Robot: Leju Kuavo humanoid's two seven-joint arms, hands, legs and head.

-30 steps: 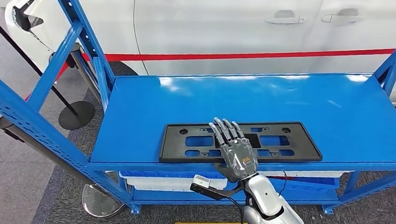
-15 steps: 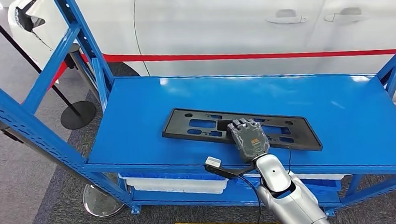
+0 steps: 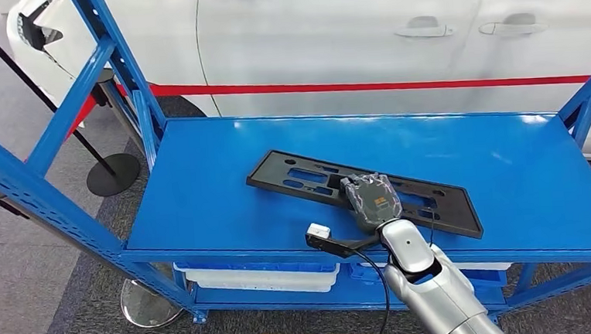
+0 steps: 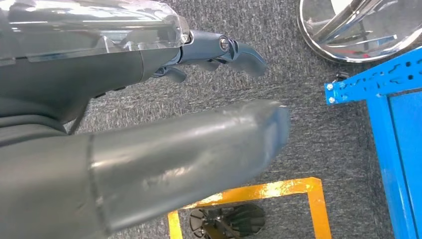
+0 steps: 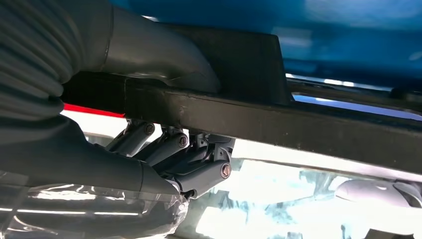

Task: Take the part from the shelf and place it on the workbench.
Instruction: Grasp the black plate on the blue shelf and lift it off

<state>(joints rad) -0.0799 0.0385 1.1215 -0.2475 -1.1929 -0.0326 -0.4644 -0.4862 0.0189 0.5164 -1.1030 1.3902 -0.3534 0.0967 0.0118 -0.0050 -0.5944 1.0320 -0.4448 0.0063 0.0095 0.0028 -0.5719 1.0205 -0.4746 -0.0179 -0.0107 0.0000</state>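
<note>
On the blue shelf beside a white car, the flat black part lies toward the front edge, tilted, gripped by the right hand; the left hand hangs with fingers apart, holding nothing.

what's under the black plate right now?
The blue shelf lies beneath the black plate. The right hand grips its near edge, thumb underneath. The shelf under the plate's solid parts is hidden.
</note>
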